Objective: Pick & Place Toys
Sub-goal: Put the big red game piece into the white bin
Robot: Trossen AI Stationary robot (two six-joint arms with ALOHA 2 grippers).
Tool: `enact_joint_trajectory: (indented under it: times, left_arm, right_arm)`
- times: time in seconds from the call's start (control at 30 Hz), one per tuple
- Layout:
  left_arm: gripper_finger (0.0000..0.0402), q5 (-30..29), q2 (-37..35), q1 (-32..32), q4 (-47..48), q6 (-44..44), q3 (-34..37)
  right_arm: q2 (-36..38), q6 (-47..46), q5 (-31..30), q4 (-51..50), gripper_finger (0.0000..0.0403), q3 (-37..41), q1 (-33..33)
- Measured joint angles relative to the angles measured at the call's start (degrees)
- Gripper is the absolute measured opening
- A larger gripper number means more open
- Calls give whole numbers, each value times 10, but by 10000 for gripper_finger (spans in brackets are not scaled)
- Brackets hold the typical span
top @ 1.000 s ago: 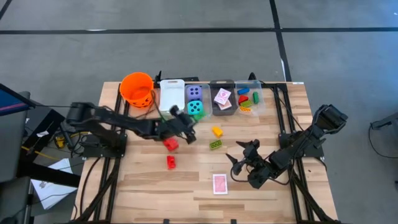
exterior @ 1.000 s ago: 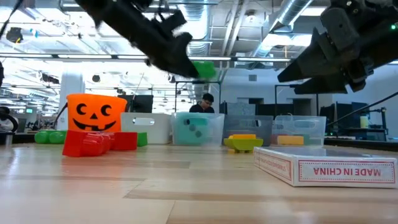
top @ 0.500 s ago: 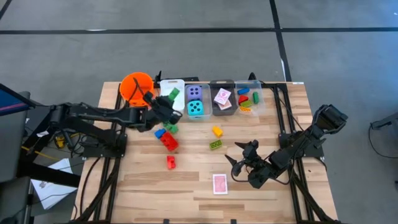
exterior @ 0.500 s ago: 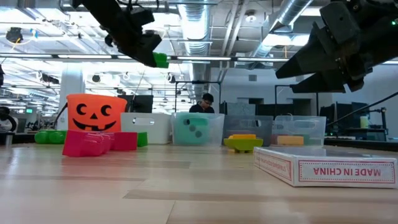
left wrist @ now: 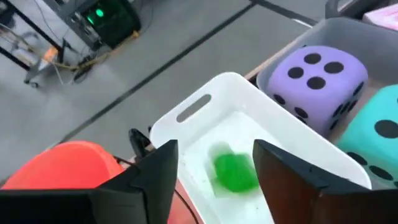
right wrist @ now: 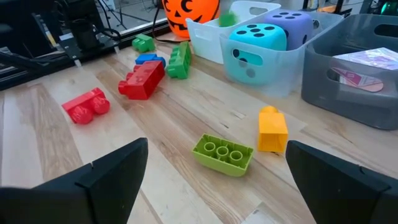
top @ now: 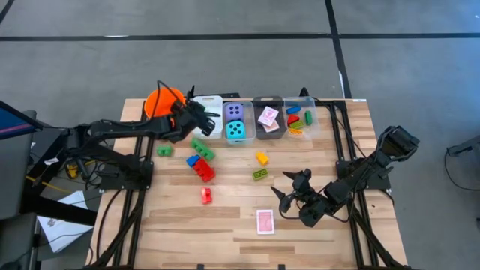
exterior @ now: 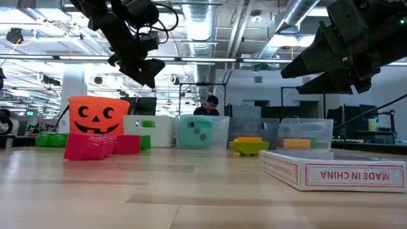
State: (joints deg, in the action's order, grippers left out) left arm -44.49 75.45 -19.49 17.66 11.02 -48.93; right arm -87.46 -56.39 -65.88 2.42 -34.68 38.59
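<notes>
Two arms over the table, one working, one waiting. Left to right:

Far left, orange bucket [top: 159, 100] at the far edge. Just right of it, my left gripper [left wrist: 214, 171] hangs above the white bin [left wrist: 267, 130], fingers [left wrist: 158, 171] parted, holding nothing. A green brick [left wrist: 235, 173] shows between them, inside that bin.

On the wood nearer than the bins: small green brick [top: 163, 151], then a longer green one [top: 201, 148], a blue brick [top: 193, 160] touching a long red brick [top: 204, 170], and a smaller red brick [top: 205, 196] nearer still.

Next bin to the right holds the purple die [top: 234, 111] on the far side and the teal die [top: 236, 130] on the near side. The grey bin [top: 268, 100] after it has pink-backed cards [top: 268, 117]. The last clear bin [top: 303, 101] holds mixed bricks.

Mid table: yellow brick [top: 262, 157], lime flat brick [top: 260, 174] just nearer, both apart from the bins. One card pack [top: 265, 221] lies near the front edge.

Right side: my right gripper [top: 289, 191] hovers low, near the pack, fingers spread wide, empty.
</notes>
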Motion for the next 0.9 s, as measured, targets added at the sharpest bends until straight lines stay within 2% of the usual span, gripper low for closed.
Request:
enact_joint_trajectory:
  times: [0.2,0.27,0.43,0.5,0.6,0.9]
  left_arm:
    - [218,79,1,-6,0,0,0]
    - [221,149,1,-2,4,-3,0]
    - [219,377,1,20,11,-36,0]
    - [215,434,1,37,13,-48,0]
    - [208,461,1,72,33,-69,0]
    - [194,462,1,190,118,-97,0]
  right_arm:
    - [0,0,0,0,374,0,0]
    - [0,0,0,0,374,0,0]
    - [0,0,0,0,374,0,0]
    - [0,0,0,0,374,0,0]
    - [0,0,0,0,374,0,0]
    - [0,0,0,0,374,0,0]
